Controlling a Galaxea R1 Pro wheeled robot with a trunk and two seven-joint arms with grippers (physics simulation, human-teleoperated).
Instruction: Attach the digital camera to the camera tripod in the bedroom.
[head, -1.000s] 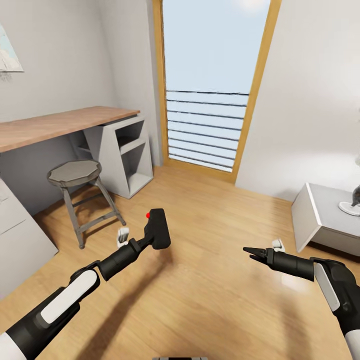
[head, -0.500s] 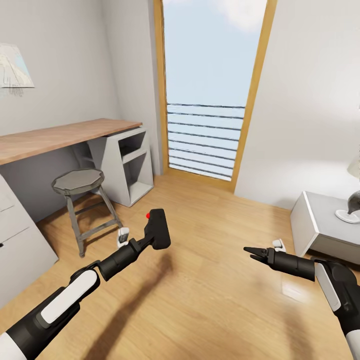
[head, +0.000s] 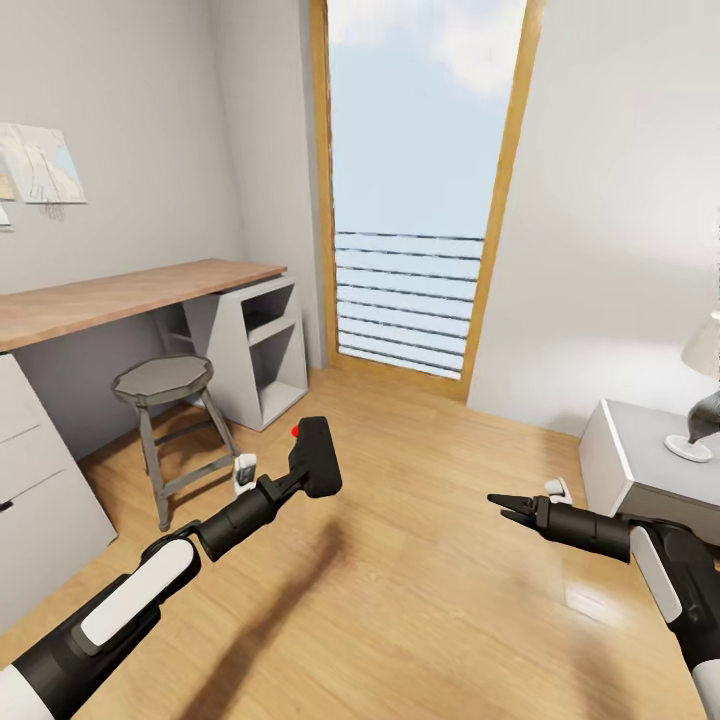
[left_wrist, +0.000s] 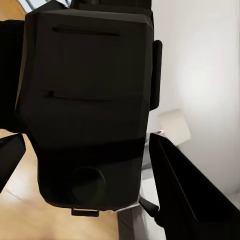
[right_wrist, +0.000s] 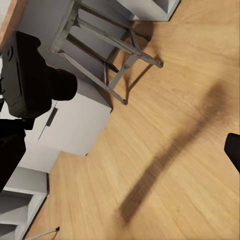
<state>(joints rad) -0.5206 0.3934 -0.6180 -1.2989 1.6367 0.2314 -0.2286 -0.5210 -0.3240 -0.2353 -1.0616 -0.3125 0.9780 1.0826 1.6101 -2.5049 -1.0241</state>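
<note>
The digital camera (head: 317, 458), a chunky black body with a small red dot, is held above the wood floor with my left gripper (head: 298, 476) shut on it. Up close the digital camera (left_wrist: 90, 110) sits between the two dark fingers (left_wrist: 187, 195). It also appears as the digital camera (right_wrist: 27, 75) in the right wrist view. My right gripper (head: 502, 503) hovers open and empty over the floor to the right. A thin silver rod with a dark tip (right_wrist: 42, 233) lies by white shelves; I cannot tell whether it belongs to the camera tripod.
A wooden desk (head: 130, 290) with a grey stool (head: 165, 385) and white shelf unit (head: 258, 340) stands at the left. A tall wood-framed window (head: 420, 200) is ahead. A low grey cabinet (head: 625, 455) with a lamp stands at the right. Open plank floor lies between.
The whole head view has shifted, showing more wall and window, so the camera moved. Both arms keep the same pose, the left gripper still holding the digital camera.
</note>
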